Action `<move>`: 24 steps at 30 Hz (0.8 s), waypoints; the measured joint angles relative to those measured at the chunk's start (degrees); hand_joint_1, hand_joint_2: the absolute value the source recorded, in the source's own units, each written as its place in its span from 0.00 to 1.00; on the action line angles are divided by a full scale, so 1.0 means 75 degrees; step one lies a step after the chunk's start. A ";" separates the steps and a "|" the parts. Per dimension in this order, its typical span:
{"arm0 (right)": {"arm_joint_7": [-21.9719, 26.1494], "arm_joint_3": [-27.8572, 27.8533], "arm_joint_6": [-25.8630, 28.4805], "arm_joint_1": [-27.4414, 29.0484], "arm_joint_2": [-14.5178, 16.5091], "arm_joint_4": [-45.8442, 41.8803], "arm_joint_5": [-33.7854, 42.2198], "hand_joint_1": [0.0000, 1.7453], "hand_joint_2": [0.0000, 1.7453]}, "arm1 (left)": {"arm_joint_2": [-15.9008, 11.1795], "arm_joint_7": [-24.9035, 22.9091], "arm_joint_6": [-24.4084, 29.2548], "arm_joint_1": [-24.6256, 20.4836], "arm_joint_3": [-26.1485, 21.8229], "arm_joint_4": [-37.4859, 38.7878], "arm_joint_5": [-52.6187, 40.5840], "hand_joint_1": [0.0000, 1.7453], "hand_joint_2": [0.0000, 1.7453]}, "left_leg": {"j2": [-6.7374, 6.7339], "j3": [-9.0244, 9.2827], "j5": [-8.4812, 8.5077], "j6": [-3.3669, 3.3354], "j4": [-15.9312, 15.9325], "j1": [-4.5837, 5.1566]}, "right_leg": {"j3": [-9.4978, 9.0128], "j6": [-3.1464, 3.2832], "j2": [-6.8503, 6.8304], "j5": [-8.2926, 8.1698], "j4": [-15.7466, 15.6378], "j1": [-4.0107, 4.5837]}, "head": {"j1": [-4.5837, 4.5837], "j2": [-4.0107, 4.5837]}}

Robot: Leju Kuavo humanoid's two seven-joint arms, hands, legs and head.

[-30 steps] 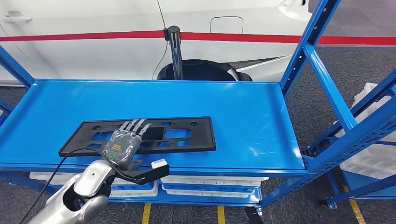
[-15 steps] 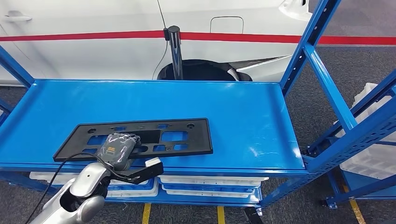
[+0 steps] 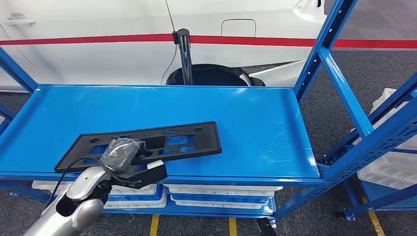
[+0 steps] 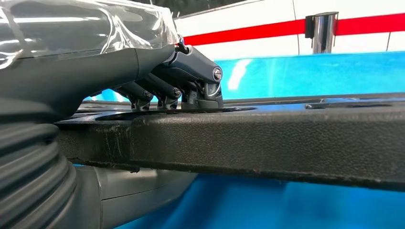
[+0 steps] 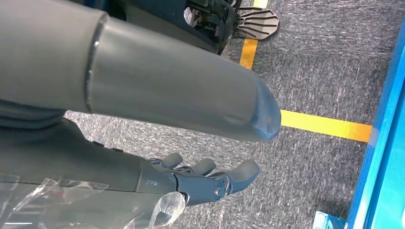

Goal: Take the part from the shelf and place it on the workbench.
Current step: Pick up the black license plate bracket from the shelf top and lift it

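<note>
At shelf (image 3: 275,142) front edge, left robot hand (image 3: 120,153) grips tilted part (image 3: 162,141).

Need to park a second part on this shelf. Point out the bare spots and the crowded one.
Bare blue shelf lies right of the black part, up to the right upright, and behind it along the back edge. The front left is crowded: the left hand grips the part there, near the front lip.

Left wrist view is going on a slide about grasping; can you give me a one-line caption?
Left hand grips the black part, dark fingers on top, thumb beneath, above the blue shelf.
</note>
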State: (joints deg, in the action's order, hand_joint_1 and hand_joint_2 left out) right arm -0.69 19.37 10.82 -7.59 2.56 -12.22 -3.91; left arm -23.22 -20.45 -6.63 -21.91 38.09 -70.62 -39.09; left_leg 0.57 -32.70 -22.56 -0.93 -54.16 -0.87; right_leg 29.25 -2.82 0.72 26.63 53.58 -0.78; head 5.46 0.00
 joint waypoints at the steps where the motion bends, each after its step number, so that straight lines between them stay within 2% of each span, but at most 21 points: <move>1: 0.0001 0.0001 0.0000 0.0000 0.0000 0.0001 0.0011 0.00 0.00 | -0.0012 0.0031 0.0090 0.0000 -0.0023 -0.0044 0.0079 1.00 1.00 | 0.0000 0.0003 0.0000 0.0000 0.0001 0.0000 | -0.0002 0.0000 0.0000 0.0000 0.0000 0.0000 | 0.0000 0.0001; 3: 0.0012 0.0003 0.0006 0.0002 0.0000 0.0001 0.0043 0.00 0.00 | -0.0024 0.0182 0.0560 0.0019 -0.0090 -0.0168 0.0361 1.00 1.00 | -0.0001 0.0007 0.0001 0.0000 0.0001 0.0000 | -0.0003 0.0000 0.0000 0.0000 0.0000 0.0000 | 0.0000 0.0001; 7: 0.0048 0.0004 0.0063 0.0018 0.0002 0.0003 0.0107 0.00 0.00 | 0.0095 0.0800 0.2168 0.0055 -0.0465 -0.0509 0.1513 1.00 1.00 | 0.0000 0.0010 0.0001 0.0001 0.0001 0.0000 | -0.0007 0.0000 0.0000 0.0000 -0.0001 0.0000 | 0.0000 0.0003; 9: 0.0074 0.0007 0.0079 0.0021 0.0006 0.0002 0.0136 0.00 0.00 | 0.0200 0.1075 0.2600 0.0052 -0.0643 -0.0621 0.2094 1.00 1.00 | 0.0000 0.0010 0.0001 0.0001 0.0001 0.0000 | -0.0006 0.0000 -0.0001 0.0000 -0.0001 0.0000 | 0.0000 0.0001; 13: 0.0095 0.0014 0.0086 0.0024 0.0015 0.0002 0.0149 0.00 0.00 | 0.0399 0.1597 0.3131 0.0054 -0.0974 -0.0943 0.3084 1.00 1.00 | -0.0001 0.0008 0.0001 0.0001 0.0001 0.0000 | -0.0004 0.0000 -0.0002 -0.0001 -0.0001 0.0000 | 0.0000 0.0002; 24: 0.0104 0.0119 0.0206 0.0034 0.0026 0.0002 0.0234 0.00 0.00 | 0.0809 0.2131 0.4398 0.0014 -0.1658 -0.2083 0.4242 1.00 1.00 | -0.0003 0.0000 0.0000 0.0000 -0.0002 0.0002 | 0.0007 0.0000 0.0001 -0.0001 -0.0003 -0.0002 | 0.0000 0.0001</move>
State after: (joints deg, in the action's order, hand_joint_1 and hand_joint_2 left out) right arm 0.09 20.26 12.36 -7.33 2.75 -12.20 -2.15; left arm -17.15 -4.47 26.36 -21.80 25.66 -86.23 -7.27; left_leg 0.54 -32.69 -22.56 -0.93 -54.17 -0.86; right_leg 29.30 -2.82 0.73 26.62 53.56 -0.79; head 5.46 0.01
